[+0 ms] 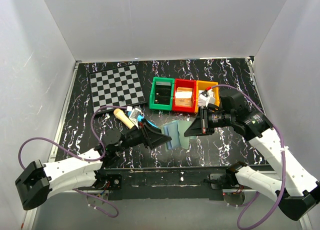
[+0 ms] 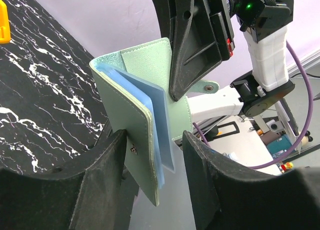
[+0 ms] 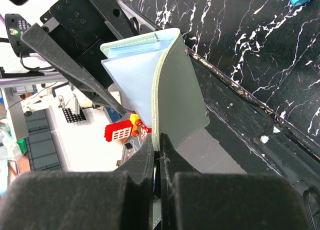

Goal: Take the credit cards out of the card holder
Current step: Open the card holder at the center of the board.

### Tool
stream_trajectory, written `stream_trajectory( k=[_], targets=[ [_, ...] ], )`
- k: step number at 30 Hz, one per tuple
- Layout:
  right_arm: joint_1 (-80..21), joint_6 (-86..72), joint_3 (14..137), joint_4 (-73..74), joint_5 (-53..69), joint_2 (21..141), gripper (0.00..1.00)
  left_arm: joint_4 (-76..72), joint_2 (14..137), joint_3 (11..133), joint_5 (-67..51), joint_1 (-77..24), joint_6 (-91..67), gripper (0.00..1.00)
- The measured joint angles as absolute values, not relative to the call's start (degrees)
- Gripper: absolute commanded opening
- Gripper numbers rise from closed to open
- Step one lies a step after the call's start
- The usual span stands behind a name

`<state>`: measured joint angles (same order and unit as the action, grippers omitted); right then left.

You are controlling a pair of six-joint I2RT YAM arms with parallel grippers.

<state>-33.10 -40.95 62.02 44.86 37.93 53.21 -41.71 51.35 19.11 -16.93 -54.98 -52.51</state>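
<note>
The card holder (image 1: 177,135) is held up above the black marbled table (image 1: 220,150), half open like a book between the two arms, so that its pale blue inner panels (image 2: 150,115) show. The right gripper (image 3: 159,146) has its fingers pressed together on the edge of one grey-green cover. The left gripper (image 2: 155,140) stands partly open around the other cover, one finger close against its outside and the other apart from the blue panels, so it clamps nothing; the credit cards I cannot make out.
</note>
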Motion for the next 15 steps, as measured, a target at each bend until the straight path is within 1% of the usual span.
stream_trajectory(
  k=[2,4,6,8,10,15],
  targets=[
    [-33.1,-40.9,62.0,44.8,37.9,53.2,0.01,-41.8,51.4,19.1,-17.0,-55.0,-52.6,0.52],
    [-33.1,-40.9,62.0,44.8,37.9,53.2,0.01,-42.2,51.4,19.1,-17.0,-55.0,-52.6,0.50],
    [-33.1,-40.9,61.6,44.6,38.0,53.1,0.01,-42.1,51.0,19.1,-17.1,-55.0,-52.6,0.45],
    [-33.1,-41.0,61.0,44.3,38.2,53.0,0.01,-42.0,50.5,19.1,-17.2,-55.0,-52.6,0.37],
    [-33.1,-41.0,60.8,44.3,38.2,53.0,0.01,-42.0,49.9,19.1,-17.2,-55.0,-52.5,0.32],
    [-33.1,-41.0,60.6,43.5,38.6,53.0,0.01,-42.3,49.3,19.1,-17.3,-55.0,-52.4,0.25]
  ],
)
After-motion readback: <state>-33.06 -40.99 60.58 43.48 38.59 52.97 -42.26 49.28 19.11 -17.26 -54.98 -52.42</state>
